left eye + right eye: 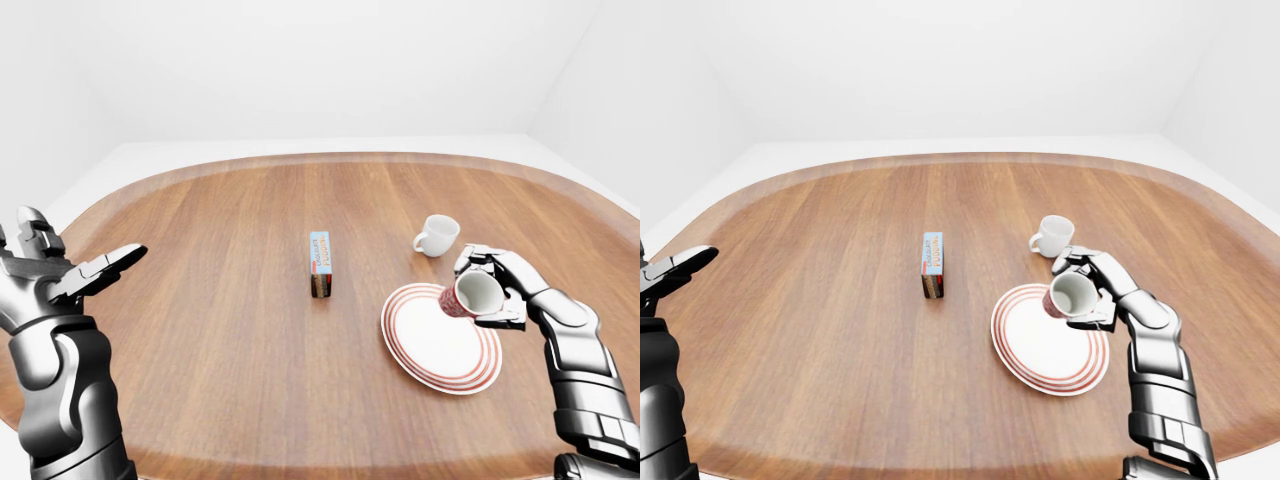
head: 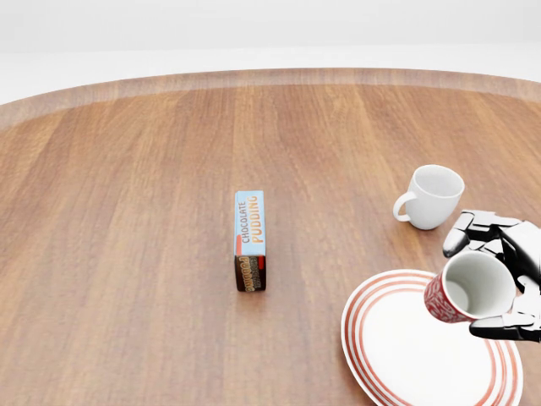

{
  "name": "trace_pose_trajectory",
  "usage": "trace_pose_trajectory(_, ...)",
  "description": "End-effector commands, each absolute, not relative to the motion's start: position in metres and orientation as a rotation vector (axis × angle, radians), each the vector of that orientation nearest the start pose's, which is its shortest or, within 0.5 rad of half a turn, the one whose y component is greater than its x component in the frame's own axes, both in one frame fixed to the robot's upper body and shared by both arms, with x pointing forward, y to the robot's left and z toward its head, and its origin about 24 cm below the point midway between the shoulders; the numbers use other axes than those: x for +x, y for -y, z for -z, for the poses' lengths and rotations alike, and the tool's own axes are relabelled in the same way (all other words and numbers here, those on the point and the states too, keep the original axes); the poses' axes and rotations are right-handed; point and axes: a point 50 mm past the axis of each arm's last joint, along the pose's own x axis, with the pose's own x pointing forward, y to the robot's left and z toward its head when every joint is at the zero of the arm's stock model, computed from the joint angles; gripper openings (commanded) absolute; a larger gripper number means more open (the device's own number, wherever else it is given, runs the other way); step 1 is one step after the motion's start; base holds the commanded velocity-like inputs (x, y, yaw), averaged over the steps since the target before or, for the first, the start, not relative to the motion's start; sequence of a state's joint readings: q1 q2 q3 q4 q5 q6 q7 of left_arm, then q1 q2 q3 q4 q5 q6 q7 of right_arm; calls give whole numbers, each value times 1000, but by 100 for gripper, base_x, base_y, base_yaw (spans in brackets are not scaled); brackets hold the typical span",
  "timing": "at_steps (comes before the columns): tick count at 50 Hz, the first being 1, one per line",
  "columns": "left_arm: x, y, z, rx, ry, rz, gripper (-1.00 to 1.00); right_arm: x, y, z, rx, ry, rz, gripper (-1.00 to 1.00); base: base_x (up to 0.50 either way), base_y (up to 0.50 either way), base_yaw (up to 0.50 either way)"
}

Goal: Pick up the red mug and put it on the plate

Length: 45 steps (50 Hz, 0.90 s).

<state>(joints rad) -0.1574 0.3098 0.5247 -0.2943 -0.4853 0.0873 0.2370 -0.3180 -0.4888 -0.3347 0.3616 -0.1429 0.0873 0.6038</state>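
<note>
The red mug [image 2: 465,293], white inside, lies tilted with its mouth toward the camera in my right hand [image 2: 499,275], whose fingers close round it. It hangs over the right part of the white plate with red rings [image 2: 397,347], at the bottom right of the head view. My left hand [image 1: 75,272] is raised at the far left of the left-eye view, fingers spread, holding nothing.
A white mug [image 2: 431,196] stands on the wooden table [image 2: 127,211] just above the plate, close to my right hand. A chocolate pudding box [image 2: 250,239] lies left of the plate near the table's middle.
</note>
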Motion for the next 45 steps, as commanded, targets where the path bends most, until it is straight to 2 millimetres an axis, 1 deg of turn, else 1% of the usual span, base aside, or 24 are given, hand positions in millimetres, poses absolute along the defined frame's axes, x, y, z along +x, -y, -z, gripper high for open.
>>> trace_pose_trajectory(1,231,-303,-179,-208,517,-544,100,275,324,-59,-381,-346,-146,-100,0,0,0)
trace_pose_trajectory(11,231,-303,-178,-208,513,-544,100,275,325,-35,-338,-448,-137,-100,0,0,0)
trace_pose_trajectory(21,232,-303,-179,-209,514,-544,100,277,321,-22,-308,-504,-146,-100,0,0,0)
trace_pose_trajectory(24,232,-303,-179,-209,515,-544,100,277,321,-10,-268,-561,-135,-100,0,0,0)
trace_pose_trajectory(28,232,-303,-179,-209,513,-544,100,279,322,-2,-228,-613,-130,-100,0,0,0)
trace_pose_trajectory(32,232,-304,-179,-209,513,-544,100,284,319,-1,-217,-630,-130,-100,0,0,0)
trace_pose_trajectory(34,232,-304,-179,-209,514,-544,100,287,318,-3,-221,-618,-134,-100,0,0,0)
trace_pose_trajectory(38,232,-304,-179,-211,513,-545,100,286,318,-1,-209,-626,-129,-100,0,0,0)
trace_pose_trajectory(45,232,-303,-178,-209,511,-544,100,286,322,-6,-205,-606,-113,-100,0,0,0)
